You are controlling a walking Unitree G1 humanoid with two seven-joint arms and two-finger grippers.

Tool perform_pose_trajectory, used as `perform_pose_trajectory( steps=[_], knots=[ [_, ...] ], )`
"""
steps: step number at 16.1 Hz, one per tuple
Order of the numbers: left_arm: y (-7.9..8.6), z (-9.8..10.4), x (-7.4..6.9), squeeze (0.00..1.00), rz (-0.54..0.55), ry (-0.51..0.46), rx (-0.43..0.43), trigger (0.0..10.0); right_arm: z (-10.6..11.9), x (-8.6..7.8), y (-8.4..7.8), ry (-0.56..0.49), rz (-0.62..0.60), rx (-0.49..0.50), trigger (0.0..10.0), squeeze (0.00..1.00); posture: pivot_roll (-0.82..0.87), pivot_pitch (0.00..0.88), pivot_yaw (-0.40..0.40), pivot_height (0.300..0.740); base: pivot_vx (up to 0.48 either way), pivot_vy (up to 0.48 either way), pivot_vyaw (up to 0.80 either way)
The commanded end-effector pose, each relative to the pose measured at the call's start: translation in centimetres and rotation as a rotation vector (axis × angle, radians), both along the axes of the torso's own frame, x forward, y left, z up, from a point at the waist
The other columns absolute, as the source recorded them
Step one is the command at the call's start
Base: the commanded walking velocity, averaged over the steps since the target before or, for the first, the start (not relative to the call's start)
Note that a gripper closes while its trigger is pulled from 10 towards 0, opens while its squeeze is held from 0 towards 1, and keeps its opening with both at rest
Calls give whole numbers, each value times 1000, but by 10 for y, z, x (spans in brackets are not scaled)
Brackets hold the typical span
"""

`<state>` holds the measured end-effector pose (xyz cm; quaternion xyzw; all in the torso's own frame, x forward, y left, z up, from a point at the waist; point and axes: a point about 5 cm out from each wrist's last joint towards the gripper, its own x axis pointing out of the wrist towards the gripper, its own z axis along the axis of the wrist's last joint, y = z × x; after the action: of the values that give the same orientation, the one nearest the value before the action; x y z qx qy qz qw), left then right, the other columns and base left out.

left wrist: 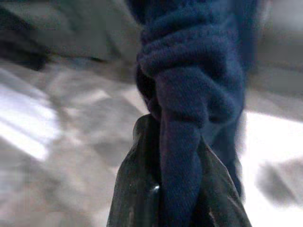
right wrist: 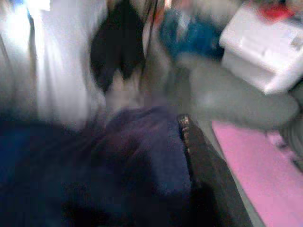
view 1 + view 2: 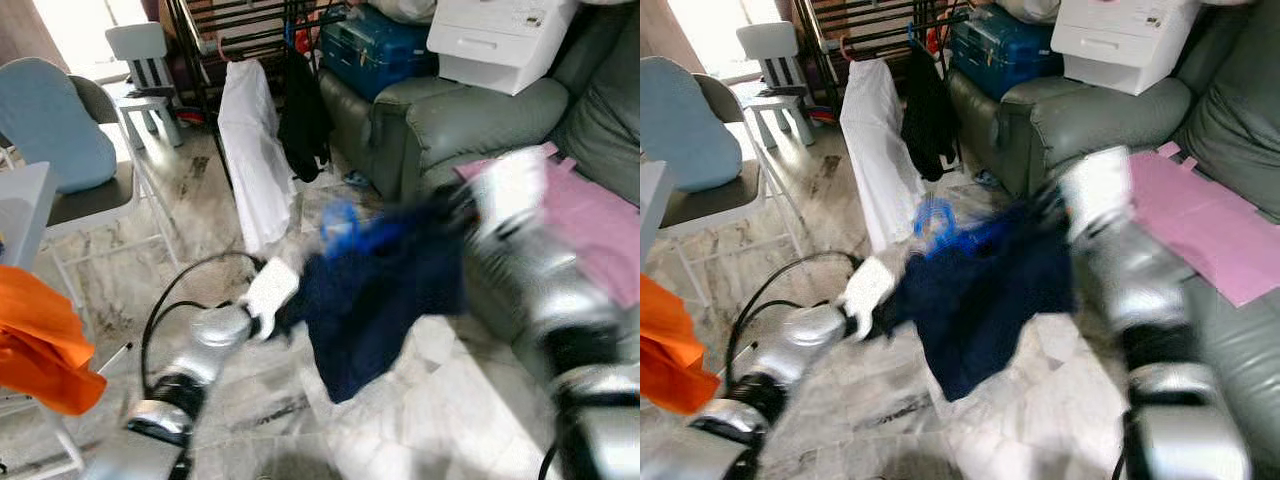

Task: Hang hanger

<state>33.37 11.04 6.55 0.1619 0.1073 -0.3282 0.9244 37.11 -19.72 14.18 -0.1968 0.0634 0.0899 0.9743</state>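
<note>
A dark navy garment (image 3: 375, 300) hangs stretched between my two arms above the marble floor. The hook of a blue hanger (image 3: 340, 225) sticks up from its top edge. My left gripper (image 1: 177, 189) is shut on a bunched fold at the garment's left end (image 3: 290, 318). My right gripper (image 3: 455, 212) is motion-blurred and holds the garment's right end; in the right wrist view one black finger (image 2: 203, 161) lies against the navy cloth (image 2: 142, 161). Further back stands a dark clothes rack (image 3: 250, 30) carrying a white garment (image 3: 255, 160) and a black garment (image 3: 303, 115).
A green sofa (image 3: 450, 120) runs along the right, with a pink cloth (image 3: 590, 220), a blue suitcase (image 3: 375, 50) and a white box (image 3: 500, 40) on it. On the left are a chair with a blue cushion (image 3: 50, 120) and an orange cloth (image 3: 40, 340). A black cable (image 3: 165, 295) loops over the floor.
</note>
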Motion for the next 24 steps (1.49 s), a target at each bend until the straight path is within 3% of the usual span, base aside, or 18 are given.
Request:
perform_pose_trajectory(
  steps=[1, 3, 4, 6, 7, 8, 9, 11, 13, 14, 15, 18, 19, 20, 21, 23, 24],
  knots=[
    [10, 20, 12, 0, 65, -106, 9, 0, -17, -5, 1, 46, -7, -46, 0, 0, -229, 0, 90, 740, 0, 0, 0],
    [11, 24, 14, 0, 83, -134, -17, 0, -15, -4, 14, 34, 55, 7, 0, 0, -232, 0, 92, 740, 0, 0, 0],
    [10, 26, 15, 0, 98, -147, -23, 510, -15, -3, 20, 24, 62, -1, 0, 0, -232, 0, 93, 740, 0, 0, 0],
    [6, 27, 15, 0, 100, -158, -30, 431, -15, 1, 31, 10, 78, -9, 0, 0, -227, 0, 90, 740, 0, 0, 0],
    [3, 28, 15, 0, 103, -153, -44, 902, -14, 2, 41, 6, 114, -3, 0, 0, -226, 0, 88, 740, 0, 0, 0],
    [2, 27, 15, 0, 107, -141, -52, 2196, -13, 1, 50, 2, 159, 2, 0, 0, -226, 0, 88, 740, 0, 0, 0],
    [1, 25, 15, 0, 116, -124, -42, 2314, -13, -2, 60, 0, 216, 23, 0, 0, -227, 0, 87, 740, 0, 0, 0],
    [-5, 20, 14, 0, 143, -90, -60, 2235, -25, -16, 91, 52, 380, 52, 0, 0, -230, 0, 86, 740, 0, 0, 0],
    [-11, 20, 14, 0, 136, -86, -63, 2353, -45, -33, 106, 139, 495, 30, 0, 0, -231, 0, 83, 740, 0, 0, 0],
    [-13, 20, 14, 0, 132, -85, -64, 2431, -56, -40, 108, 195, 537, 6, 0, 0, -231, 0, 82, 740, 0, 0, 0],
    [-14, 20, 14, 0, 130, -79, -62, 3216, -76, -53, 102, 291, 551, -32, 0, 0, -231, 0, 82, 740, 0, 0, 0],
    [-11, 16, 14, 0, 159, -50, -43, 3333, -95, -70, 93, 383, 583, -75, 0, 0, -236, 0, 83, 740, 0, 0, 0],
    [-12, 15, 13, 0, 150, -47, -40, 7020, -98, -72, 83, 372, 531, -126, 10000, 0, -236, 0, 83, 740, 0, 0, 0],
    [-12, 15, 13, 0, 146, -46, -34, 8314, -97, -71, 82, 369, 521, -125, 10000, 0, -236, 0, 83, 740, 0, 0, 0],
    [-10, 16, 13, 0, 138, -55, -25, 9373, -76, -61, 64, 240, 447, -131, 10000, 1000, -235, 0, 85, 740, 0, 0, 0],
    [-3, 17, 13, 0, 116, -75, 9, 10000, -52, -60, 48, 138, 496, -199, 10000, 1000, -237, 0, 87, 740, 0, 0, 0],
    [0, 17, 13, 0, 108, -83, 27, 9608, -44, -61, 43, 111, 528, -202, 10000, 1000, -237, 0, 87, 740, 0, 0, 0]
  ],
)
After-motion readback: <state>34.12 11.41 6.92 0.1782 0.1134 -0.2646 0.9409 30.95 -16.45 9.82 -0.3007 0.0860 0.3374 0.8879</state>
